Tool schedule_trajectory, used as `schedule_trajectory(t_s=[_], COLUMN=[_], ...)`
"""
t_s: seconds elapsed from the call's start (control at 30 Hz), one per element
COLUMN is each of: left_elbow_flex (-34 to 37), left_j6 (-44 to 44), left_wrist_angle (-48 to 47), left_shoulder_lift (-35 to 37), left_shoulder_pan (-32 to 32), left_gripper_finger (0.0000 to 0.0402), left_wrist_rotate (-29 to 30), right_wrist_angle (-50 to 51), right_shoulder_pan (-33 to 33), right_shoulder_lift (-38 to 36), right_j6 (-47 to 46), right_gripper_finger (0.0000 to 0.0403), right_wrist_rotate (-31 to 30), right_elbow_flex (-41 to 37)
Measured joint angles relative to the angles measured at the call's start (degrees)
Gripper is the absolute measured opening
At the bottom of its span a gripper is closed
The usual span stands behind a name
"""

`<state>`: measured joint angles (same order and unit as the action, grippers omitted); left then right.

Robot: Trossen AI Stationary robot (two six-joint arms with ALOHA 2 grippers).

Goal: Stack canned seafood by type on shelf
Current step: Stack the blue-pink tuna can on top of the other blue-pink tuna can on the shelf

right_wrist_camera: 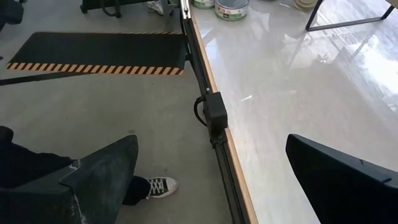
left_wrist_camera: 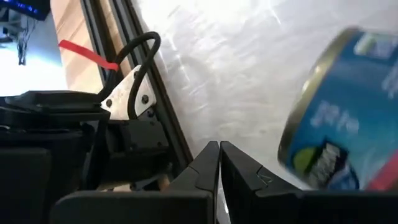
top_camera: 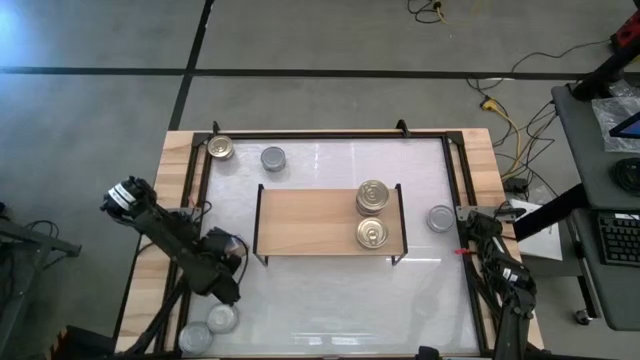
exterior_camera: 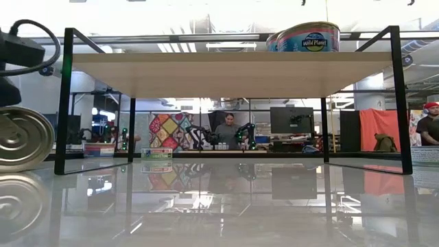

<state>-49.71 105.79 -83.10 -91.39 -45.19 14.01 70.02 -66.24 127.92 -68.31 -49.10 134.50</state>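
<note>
Near the table's (top_camera: 330,295) front-left corner the left gripper (top_camera: 236,250) hangs low over the white top, its arm slanting in from the left edge and its fingers (left_wrist_camera: 208,171) pressed together on nothing. Just beside it, in the left wrist view, a blue-labelled can (left_wrist_camera: 345,118) fills the right part of the frame; it looks tipped there, though how it truly sits cannot be told. Two silver cans (top_camera: 222,318) stand upright just in front of that gripper, close to the front edge.

Beyond the left gripper, toward the table's middle, the shelf (top_camera: 305,222) lies with its long side running left to right. Two gold-topped cans (top_camera: 373,197) stand upright at its right end, one behind the other, flat faces up; the low view shows a blue label on the near one (exterior_camera: 309,36). Far past the left gripper, at the back-left corner, a gold can (top_camera: 220,148) and a silver can (top_camera: 273,158) stand side by side.

At the right edge the right gripper (top_camera: 478,226) waits, arm folded along the table's side, fingers (right_wrist_camera: 93,177) spread wide and holding nothing. Beside that arm's base, toward the shelf, a silver can (top_camera: 440,218) stands upright.
</note>
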Motion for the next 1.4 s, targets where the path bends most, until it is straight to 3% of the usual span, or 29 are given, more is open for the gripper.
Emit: schedule_trajectory(t_s=[0.2,0.37,0.67,0.83,0.93,1.1,1.4], left_elbow_flex=[-1.55,-3.96,-7.89,-9.52,-8.54,-5.18,4.83], left_j6=[-4.43,-12.98,-22.78,-16.3,-12.05,-10.8,-7.56], left_wrist_angle=[0.91,6.28,17.55,16.32,13.98,13.85,14.65], left_shoulder_lift=[0.41,0.41,0.41,0.42,1.35,7.95,25.75], left_shoulder_pan=[-0.81,-2.93,-12.35,-17.16,-17.68,-17.43,-13.89], left_gripper_finger=[0.0,0.0,0.0,0.0,0.0004,0.0054,0.0206], left_wrist_rotate=[-1.13,-0.81,0.75,16.06,20.62,20.96,18.43], right_wrist_angle=[0.24,0.39,0.36,0.39,0.39,0.37,0.42], right_shoulder_pan=[0.13,0.24,0.15,0.15,0.15,0.09,0.0], right_shoulder_lift=[0.0,0.0,0.0,0.0,0.0,0.0,0.0], right_j6=[0.31,0.32,-0.1,0.55,0.38,-0.71,-0.1], right_gripper_finger=[0.04,0.04,0.04,0.04,0.04,0.04,0.04], right_wrist_rotate=[-0.02,-0.02,-0.02,-0.04,-0.04,-0.02,-0.04], right_elbow_flex=[0.0,0.0,0.0,0.0,0.0,0.0,0.0])
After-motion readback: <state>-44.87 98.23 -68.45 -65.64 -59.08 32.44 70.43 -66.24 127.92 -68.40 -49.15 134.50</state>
